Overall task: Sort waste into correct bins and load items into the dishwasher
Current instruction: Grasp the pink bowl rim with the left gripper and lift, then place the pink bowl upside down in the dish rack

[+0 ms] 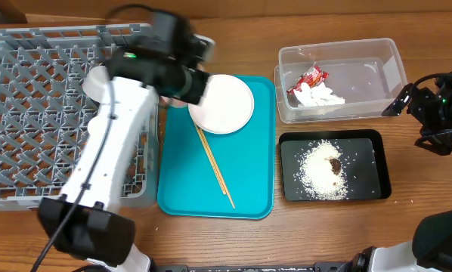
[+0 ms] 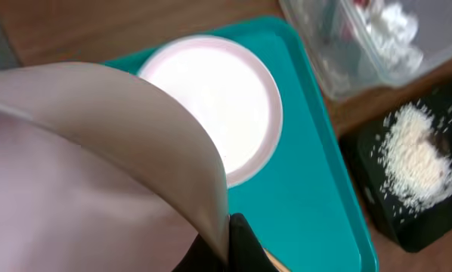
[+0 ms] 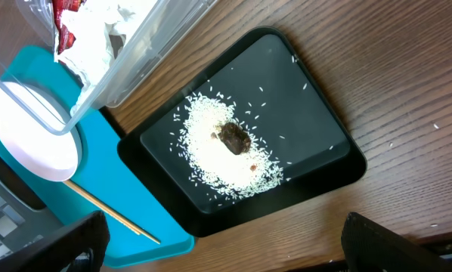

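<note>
No text or label can be read.

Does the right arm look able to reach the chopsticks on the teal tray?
Probably yes: the right hand is open and empty, and the chopsticks lie uncovered, clear of the left arm, though far across.

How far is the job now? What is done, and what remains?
Done: the wrapper and tissue lie in the clear tub; the rice and brown lump are in the black tray.
In hand: the left gripper holds a bowl.
To do: the plate and chopsticks on the teal tray belong in the rack.
</note>
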### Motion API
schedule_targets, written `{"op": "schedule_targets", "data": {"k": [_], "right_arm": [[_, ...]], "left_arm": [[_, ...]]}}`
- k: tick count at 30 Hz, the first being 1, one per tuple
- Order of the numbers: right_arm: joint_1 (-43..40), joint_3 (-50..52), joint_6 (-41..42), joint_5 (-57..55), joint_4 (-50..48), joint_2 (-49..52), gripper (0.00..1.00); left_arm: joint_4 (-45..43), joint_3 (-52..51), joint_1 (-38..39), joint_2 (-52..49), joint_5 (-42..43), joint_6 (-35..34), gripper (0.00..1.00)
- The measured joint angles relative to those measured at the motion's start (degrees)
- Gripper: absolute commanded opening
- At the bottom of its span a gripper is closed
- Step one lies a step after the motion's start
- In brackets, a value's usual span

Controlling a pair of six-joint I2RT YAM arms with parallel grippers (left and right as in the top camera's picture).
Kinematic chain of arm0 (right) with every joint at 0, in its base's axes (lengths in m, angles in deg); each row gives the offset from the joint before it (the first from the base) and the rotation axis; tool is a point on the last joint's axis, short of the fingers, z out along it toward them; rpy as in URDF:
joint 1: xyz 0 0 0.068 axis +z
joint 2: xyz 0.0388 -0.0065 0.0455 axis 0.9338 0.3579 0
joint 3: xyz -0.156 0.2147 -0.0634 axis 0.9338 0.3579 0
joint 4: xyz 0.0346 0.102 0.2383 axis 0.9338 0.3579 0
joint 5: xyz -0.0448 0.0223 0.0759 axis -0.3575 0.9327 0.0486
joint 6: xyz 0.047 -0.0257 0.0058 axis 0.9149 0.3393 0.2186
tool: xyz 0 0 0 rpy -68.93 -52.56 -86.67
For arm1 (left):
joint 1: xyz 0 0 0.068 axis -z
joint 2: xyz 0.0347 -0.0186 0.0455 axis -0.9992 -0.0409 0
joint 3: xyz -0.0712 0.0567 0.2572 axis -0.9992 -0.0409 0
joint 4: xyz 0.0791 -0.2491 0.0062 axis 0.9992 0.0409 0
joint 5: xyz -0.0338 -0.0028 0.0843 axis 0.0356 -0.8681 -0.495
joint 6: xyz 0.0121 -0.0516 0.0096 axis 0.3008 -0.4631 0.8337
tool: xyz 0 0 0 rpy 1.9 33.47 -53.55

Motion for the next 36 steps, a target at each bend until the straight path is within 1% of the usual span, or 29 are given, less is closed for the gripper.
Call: {"op": "schedule_targets", "data": {"k": [1, 7, 11, 15, 21, 28, 33, 36], "right_arm": [[0.0, 0.0, 0.0, 0.0, 0.0, 0.0, 1.00], [0.0, 0.0, 0.0, 0.0, 0.0, 0.0, 1.00], [0.0, 0.0, 0.0, 0.0, -0.1, 0.0, 1.00], [0.0, 0.0, 0.0, 0.0, 0.0, 0.0, 1.00], [0.0, 0.0, 0.0, 0.0, -0.1, 0.0, 1.00], [0.0, 0.0, 0.0, 0.0, -0.1, 0.0, 1.00], [0.0, 0.0, -0.2, 0.0, -0.1, 0.0, 1.00], [0.0, 0.0, -0.2, -0.1, -0.1, 0.0, 1.00]], "left_arm": [[-1.2, 0.0, -3.3, 0.0, 3.3, 1.4, 0.04], [-6.7, 0.0, -16.6, -0.1, 17.5, 4.6, 0.04], [-8.5, 0.0, -21.9, -0.7, 27.5, 8.9, 0.04], [-11.3, 0.0, -24.6, -2.7, 34.8, 12.2, 0.04], [-20.9, 0.0, -27.1, -5.8, 38.2, 13.7, 0.04], [-29.8, 0.0, -27.7, -9.0, 36.7, 14.5, 0.04], [-36.2, 0.0, -27.8, -13.6, 36.5, 13.6, 0.04], [-41.5, 0.0, -28.4, -17.4, 39.0, 12.1, 0.04]]}}
